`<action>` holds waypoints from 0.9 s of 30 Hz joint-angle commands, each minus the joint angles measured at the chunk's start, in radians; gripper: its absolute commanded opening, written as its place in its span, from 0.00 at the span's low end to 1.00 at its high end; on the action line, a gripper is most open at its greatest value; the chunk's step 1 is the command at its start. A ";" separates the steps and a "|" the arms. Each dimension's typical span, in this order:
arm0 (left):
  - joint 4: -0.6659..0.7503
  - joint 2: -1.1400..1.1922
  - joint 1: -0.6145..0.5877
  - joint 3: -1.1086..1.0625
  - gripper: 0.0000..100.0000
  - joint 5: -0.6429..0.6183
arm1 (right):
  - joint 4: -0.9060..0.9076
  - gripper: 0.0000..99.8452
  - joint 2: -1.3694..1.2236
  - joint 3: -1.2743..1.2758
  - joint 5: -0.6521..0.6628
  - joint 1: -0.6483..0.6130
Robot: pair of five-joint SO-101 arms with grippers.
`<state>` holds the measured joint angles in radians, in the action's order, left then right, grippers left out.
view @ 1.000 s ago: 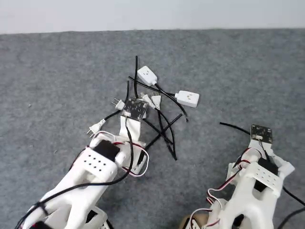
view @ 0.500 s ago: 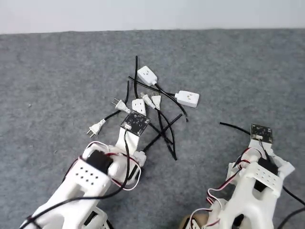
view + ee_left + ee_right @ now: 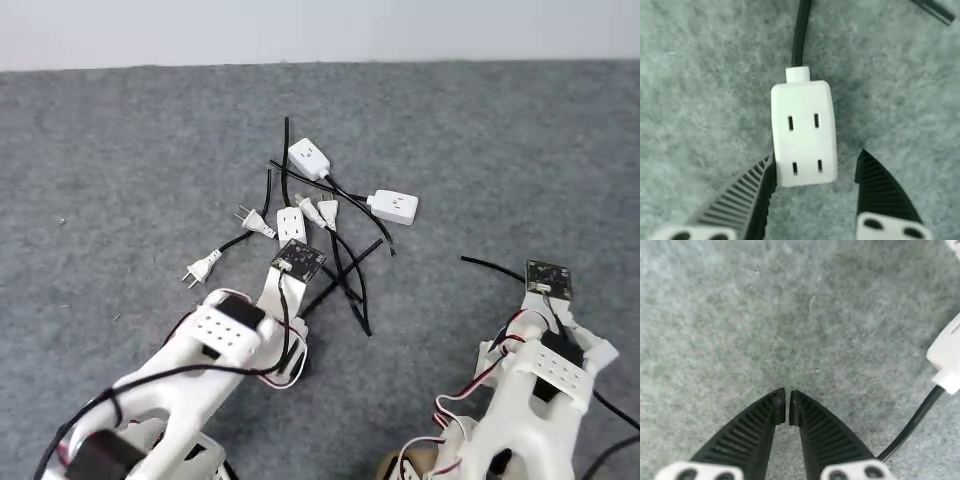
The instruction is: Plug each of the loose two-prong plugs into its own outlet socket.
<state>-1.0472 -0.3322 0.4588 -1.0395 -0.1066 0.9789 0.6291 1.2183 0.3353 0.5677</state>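
None of the plugs is in a socket yet, as far as the pictures show. Well left of the left pincer (image 3: 816,157) lies a loose plug (image 3: 203,268), and a second plug (image 3: 255,220) lies nearer on the same side. The left pincer stands apart over a socket (image 3: 801,132), which lies flat on the grey tabletop (image 3: 120,150). One finger (image 3: 765,175) touches the socket's edge; the other is just clear. Just right of that socket lie a third plug (image 3: 310,210) and a fourth plug (image 3: 327,211). Beyond them lie a second socket (image 3: 308,158) and a third socket (image 3: 393,205), both empty. The right pincer (image 3: 787,395) is together on nothing, well right of the tangle. In my judgement, a grasp of the first socket is being set up, and every insertion is still to do.
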 commanded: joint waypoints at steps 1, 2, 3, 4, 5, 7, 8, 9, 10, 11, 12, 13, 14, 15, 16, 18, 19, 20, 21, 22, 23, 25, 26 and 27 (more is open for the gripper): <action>0.020 0.064 0.000 0.062 0.25 -0.002 | -0.015 0.02 0.025 -0.003 0.009 -0.012; 0.020 0.081 0.000 0.068 0.24 -0.002 | -0.015 0.02 0.025 -0.003 0.009 -0.012; 0.026 0.094 0.002 0.076 0.21 -0.002 | -0.015 0.02 0.025 -0.003 0.009 -0.012; 0.041 0.098 0.003 0.082 0.18 -0.002 | -0.015 0.02 0.025 -0.003 0.009 -0.012; 0.057 0.094 0.002 0.085 0.13 -0.005 | -0.015 0.02 0.025 -0.003 0.009 -0.012; 0.083 0.077 0.000 0.087 0.03 -0.005 | -0.015 0.02 0.025 -0.003 0.009 -0.013; 0.092 0.064 0.002 0.085 0.00 -0.008 | -0.015 0.02 0.025 -0.003 0.009 -0.013; 0.095 0.052 0.002 0.079 0.02 -0.009 | -0.015 0.02 0.025 -0.003 0.009 -0.013; 0.100 0.035 0.002 0.068 0.02 -0.009 | -0.015 0.02 0.025 -0.003 0.009 -0.013; 0.103 0.017 0.000 0.059 0.01 -0.011 | -0.015 0.02 0.025 -0.003 0.009 -0.013; 0.103 -0.005 0.000 0.050 0.01 -0.015 | -0.015 0.02 0.025 -0.003 0.009 -0.013; 0.098 -0.031 0.000 0.045 0.01 -0.034 | -0.015 0.02 0.025 -0.003 0.009 -0.013; 0.095 -0.058 0.000 0.038 0.01 -0.063 | -0.015 0.02 0.025 -0.003 0.009 -0.013; 0.086 -0.095 0.000 0.030 0.01 -0.097 | -0.015 0.02 0.025 -0.003 0.009 -0.013; 0.068 -0.133 0.003 0.024 0.01 -0.124 | -0.015 0.02 0.025 -0.003 0.009 -0.013; 0.008 -0.230 0.008 0.022 0.01 -0.155 | -0.015 0.02 0.025 -0.003 0.011 -0.013; -0.029 -0.284 0.008 0.024 0.01 -0.155 | -0.015 0.02 0.025 -0.003 0.011 -0.013; -0.068 -0.344 0.008 0.025 0.01 -0.150 | -0.015 0.02 0.025 -0.003 0.011 -0.013; -0.104 -0.405 0.008 0.025 0.01 -0.143 | -0.015 0.02 0.025 -0.003 0.011 -0.013; -0.140 -0.468 0.005 0.025 0.01 -0.135 | -0.015 0.02 0.025 -0.003 0.011 -0.013; -0.169 -0.528 0.000 0.025 0.01 -0.127 | -0.015 0.02 0.025 -0.003 0.011 -0.013; -0.221 -0.632 -0.011 0.027 0.01 -0.109 | -0.015 0.02 0.025 -0.003 0.011 -0.013; -0.244 -0.683 -0.032 0.025 0.01 -0.100 | -0.015 0.02 0.025 -0.003 0.011 -0.013; -0.258 -0.727 -0.057 0.027 0.01 -0.097 | -0.015 0.02 0.025 -0.003 0.011 -0.013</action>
<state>-1.2574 -0.9045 0.4496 -1.0303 -0.2232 0.9789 0.6291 1.2183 0.3383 0.5677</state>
